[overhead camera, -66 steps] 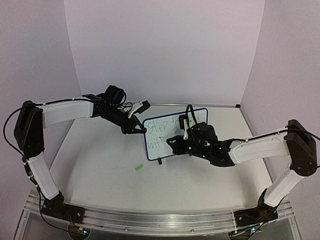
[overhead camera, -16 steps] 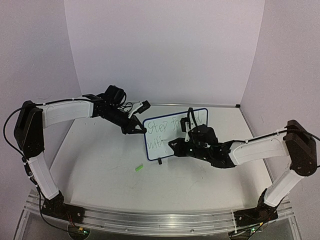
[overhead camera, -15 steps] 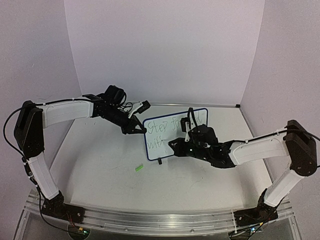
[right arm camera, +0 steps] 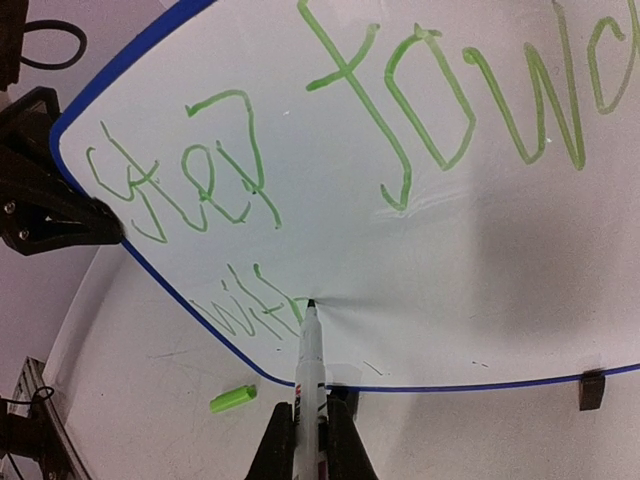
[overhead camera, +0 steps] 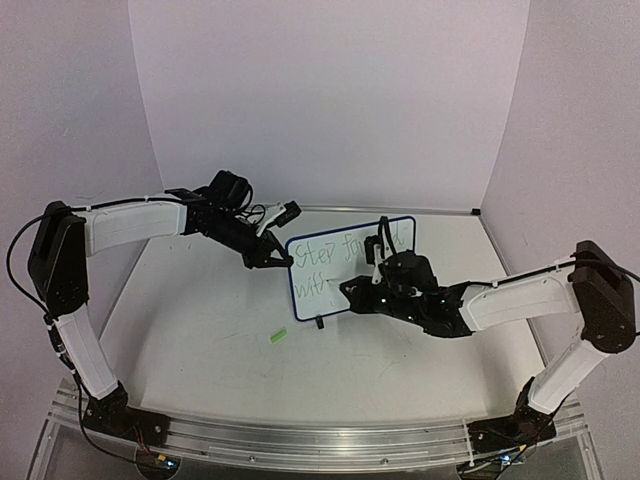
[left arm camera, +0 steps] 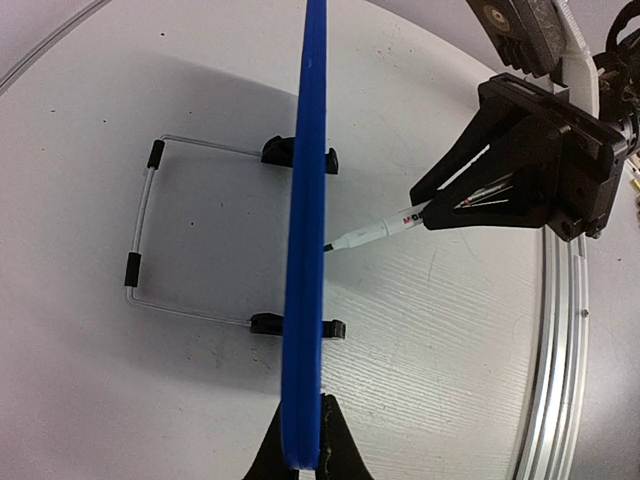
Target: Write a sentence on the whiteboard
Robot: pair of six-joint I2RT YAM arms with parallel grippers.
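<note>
Right gripper (right arm camera: 311, 432): clamped on the marker (right arm camera: 308, 350), tip pressed to the whiteboard (right arm camera: 450, 270) just right of the "t" in the lower line. Against the top view two seconds back: shifted a touch rightward along that line, arm pose otherwise the same; hardly any shift over the last half second.

Whiteboard: upright on its clip feet (left arm camera: 300, 153) and wire stand (left arm camera: 140, 240), toward the back of the table, between the two arms; no shift across the pictures. On it, the sentence (right arm camera: 350, 75) in green: "Step forw…" across the top line, running out of the wrist view, and "wit" below. Reads as mid-word, with the next letter of "with" already well under way. Probably the upright of the "h" drawn since two seconds back, though top view too coarse to confirm. Last word not begun, so past halfway but unfinished.

Left gripper (left arm camera: 300, 452): pinched on the board's blue frame at its left edge, bracing it; same spot as before. Useful while the tip pushes.

Outward: green marker cap (overhead camera: 277, 337) lying on the table (overhead camera: 180, 330) in front of the board, well apart from it, unmoved.
</note>
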